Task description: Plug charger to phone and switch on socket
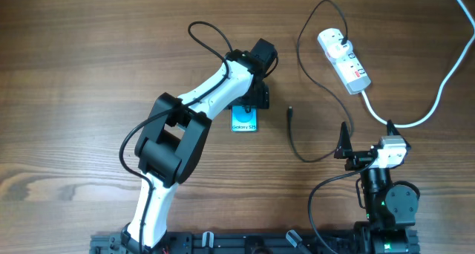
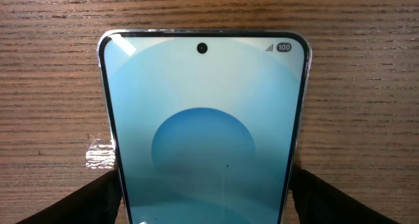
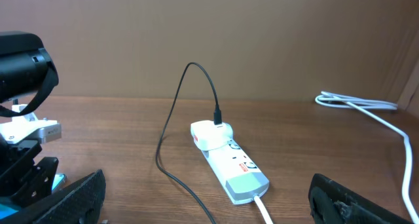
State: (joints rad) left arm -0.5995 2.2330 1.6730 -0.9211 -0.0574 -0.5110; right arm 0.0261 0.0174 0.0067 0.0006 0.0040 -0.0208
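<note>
The phone [image 1: 244,120] lies flat on the wooden table, its cyan screen [image 2: 203,132] filling the left wrist view. My left gripper [image 1: 249,104] straddles its upper end, and both dark fingers [image 2: 98,198] press against its long sides. The charger is a thin black cable [image 1: 306,76] that runs from a white plug head [image 1: 332,40] seated in the socket [image 1: 349,64] down to a loose connector tip [image 1: 289,113], which lies right of the phone. My right gripper [image 1: 344,142] stands open near the cable's lower loop and holds nothing; it faces the socket [image 3: 239,168].
A thick white cord [image 1: 445,83] leaves the socket's near end and curves off to the right table edge. The left arm's black and white body [image 1: 178,135] covers the table left of the phone. The cable's slack loops lie between the phone and the right arm.
</note>
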